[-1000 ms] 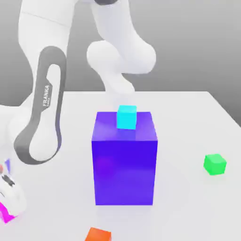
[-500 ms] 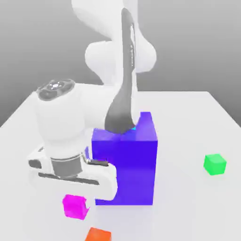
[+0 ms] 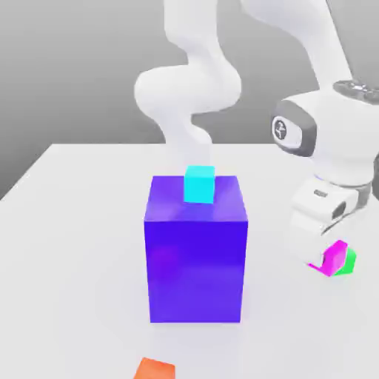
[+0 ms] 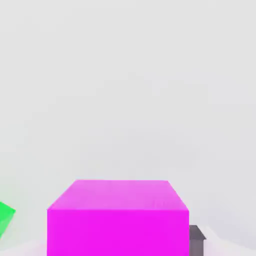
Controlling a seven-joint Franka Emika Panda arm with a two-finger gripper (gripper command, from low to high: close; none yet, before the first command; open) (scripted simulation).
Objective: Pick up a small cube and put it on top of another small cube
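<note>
**Carrying the magenta cube in over the green one**

Holding the small bright magenta cube [image 3: 337,257] clamped between its fingers, the white two-finger gripper [image 3: 331,255] hangs low near the white worktop's [image 3: 81,222] edge on the exterior view's right. The cube sits tilted in the grip, off the surface.

- Target: the small bright green cube [image 3: 347,261] rests on the worktop, partly hidden behind the magenta one. In the exterior view the two overlap, green peeking out on the side toward the worktop's edge.
- Hand view: the magenta cube [image 4: 118,218] is close below the camera; a corner of the green cube [image 4: 5,216] shows off to one side, not under it. Judgement: the load is beside the target, not yet centred above it.
- Next move, as I read it: shift sideways toward the green cube, level out, then lower and release.
- Bystanders: large purple-blue block [image 3: 196,248] mid-worktop with a small cyan cube [image 3: 199,183] on top; a small orange-red cube [image 3: 154,369] at the near edge. All well apart from the hand.
</note>
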